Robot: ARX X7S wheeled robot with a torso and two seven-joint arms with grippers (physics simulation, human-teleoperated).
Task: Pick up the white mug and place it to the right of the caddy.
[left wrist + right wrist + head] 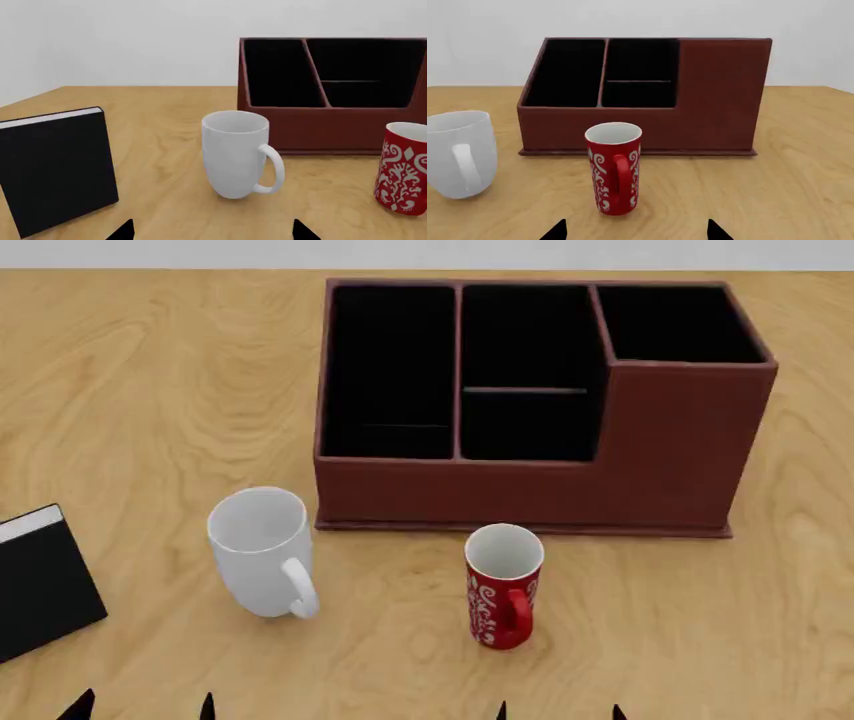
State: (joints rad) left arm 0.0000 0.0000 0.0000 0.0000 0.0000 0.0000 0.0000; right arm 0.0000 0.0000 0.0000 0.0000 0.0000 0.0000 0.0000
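The white mug (262,550) stands upright on the wooden table, front left of the caddy (534,490), handle angled to my right. It also shows in the left wrist view (237,154) and the right wrist view (459,152). The caddy, reddish-brown with black compartments, fills the middle back, and shows in the left wrist view (333,127) and the right wrist view (720,95). My left gripper (144,708) is open and empty, short of the white mug; its tips show in the left wrist view (213,232). My right gripper (558,712) is open and empty; its tips show in the right wrist view (635,231).
A red mug with white pattern (503,585) stands in front of the caddy, just ahead of my right gripper, and shows in the right wrist view (614,167) and the left wrist view (402,167). A black book (40,585) lies at the left edge and shows in the left wrist view (57,167). Bare table (801,570) lies right of the caddy.
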